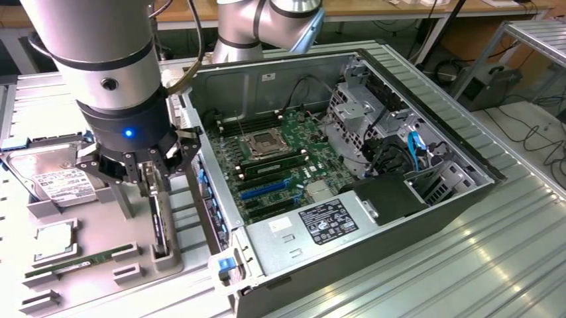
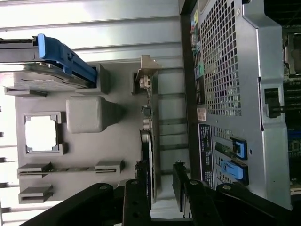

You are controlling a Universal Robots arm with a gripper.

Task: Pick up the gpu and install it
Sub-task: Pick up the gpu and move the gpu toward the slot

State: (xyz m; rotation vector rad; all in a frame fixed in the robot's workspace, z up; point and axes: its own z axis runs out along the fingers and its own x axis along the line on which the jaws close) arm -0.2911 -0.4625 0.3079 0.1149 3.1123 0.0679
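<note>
The gpu (image 1: 159, 222) is a thin dark card standing on edge in a slot of the grey holder tray (image 1: 97, 212), just beside the open computer case (image 1: 372, 165). In the wrist view the gpu (image 2: 148, 136) runs lengthwise, with its pale metal bracket (image 2: 146, 70) at the far end. My gripper (image 1: 152, 189) hangs directly over the card, open. Its black fingers (image 2: 181, 190) stand one on each side of the card's near end, and the gripper (image 2: 159, 193) is not clamped on it.
On the tray lie a silver hard drive (image 1: 52, 177), a CPU (image 1: 55, 240) and a green RAM stick (image 1: 79, 263). The case shows its motherboard with blue expansion slots (image 1: 265, 189). The case's perforated rear wall (image 2: 225, 70) stands close beside the card.
</note>
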